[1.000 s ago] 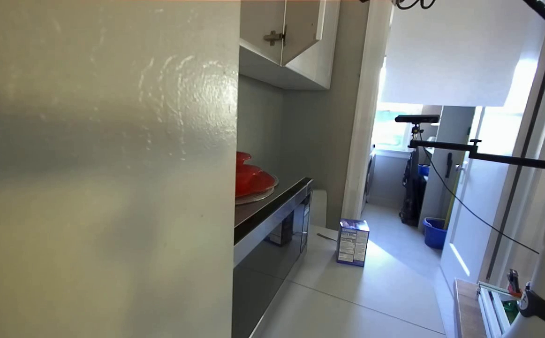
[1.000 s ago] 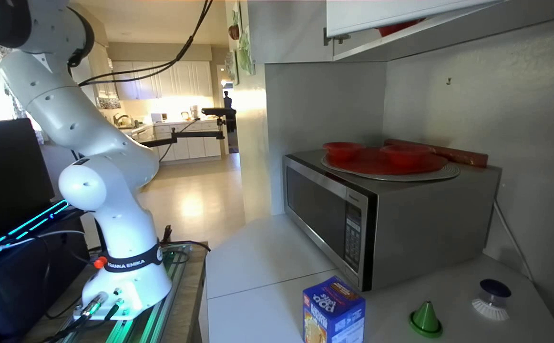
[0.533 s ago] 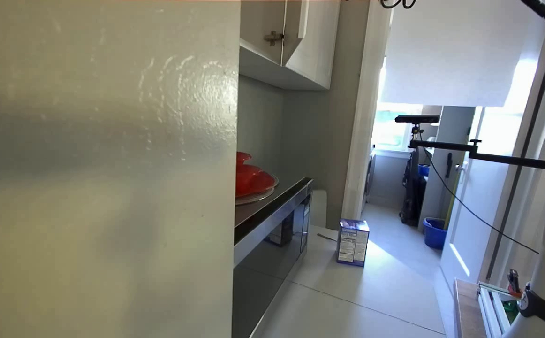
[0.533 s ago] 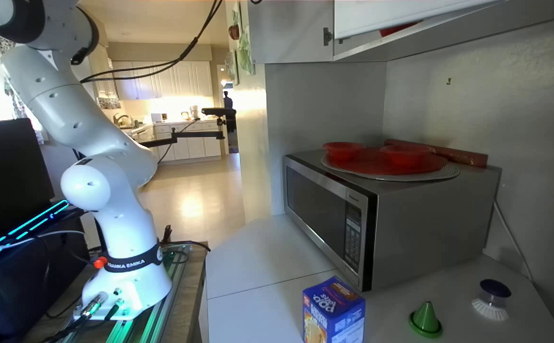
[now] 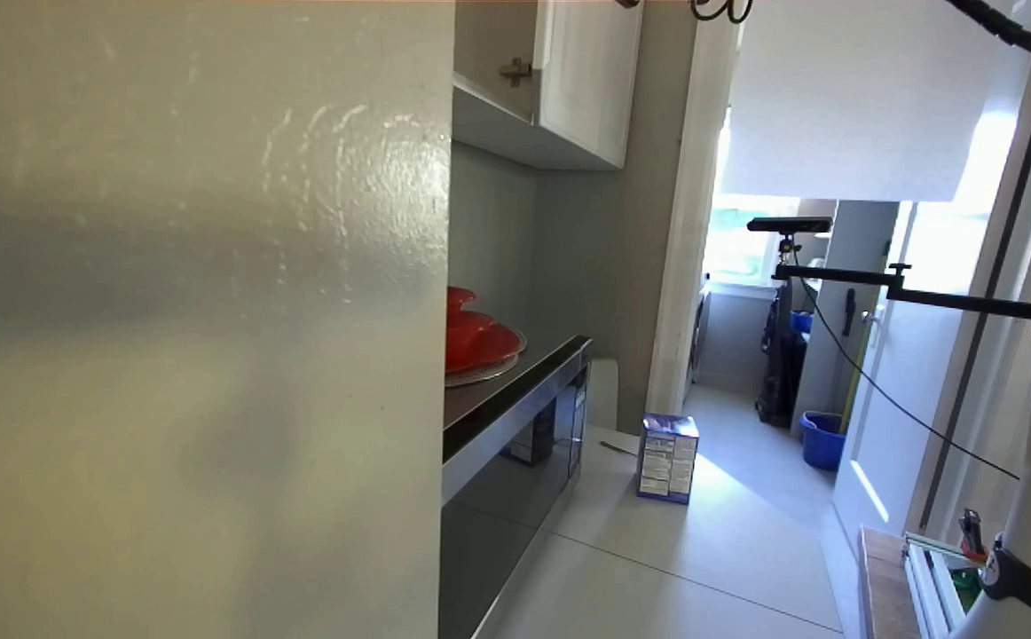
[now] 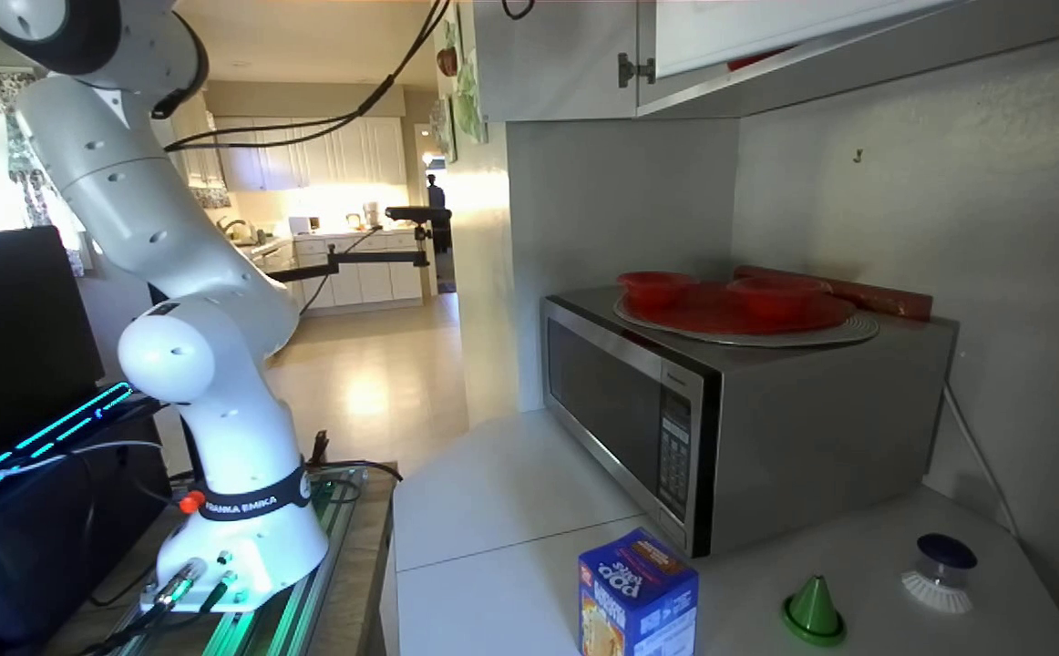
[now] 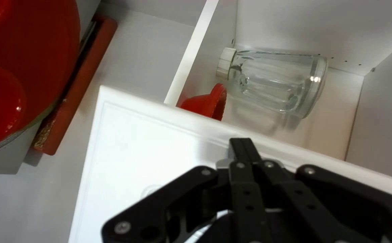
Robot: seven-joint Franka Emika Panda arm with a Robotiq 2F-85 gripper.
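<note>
My gripper (image 7: 240, 141) shows only in the wrist view, its dark fingers pressed together with nothing between them. Right behind the fingertips is the white cabinet door (image 7: 142, 141), standing ajar; a shadow falls beside them, and whether they touch it I cannot tell. The same door (image 6: 766, 32) appears at the top of an exterior view and as a bright panel (image 5: 588, 89) in an exterior view. Inside the cabinet are a clear glass vessel (image 7: 277, 81) with a whitish end and a red cone-shaped piece (image 7: 204, 103), partly hidden by the door.
Below the cabinet stands a microwave (image 6: 821, 437), topped by red dishes (image 6: 776, 301) and a long reddish box (image 6: 885, 296). On the counter are a blue food box (image 6: 621, 592), a green cone (image 6: 814, 615) and a scrub brush (image 6: 940, 574). A camera arm (image 5: 924, 288) juts from the side.
The cabinet door has swung inward toward the cabinet, narrowing its opening in both exterior views. The upper arm and its cables have shifted toward the cabinet. Counter items stay put.
</note>
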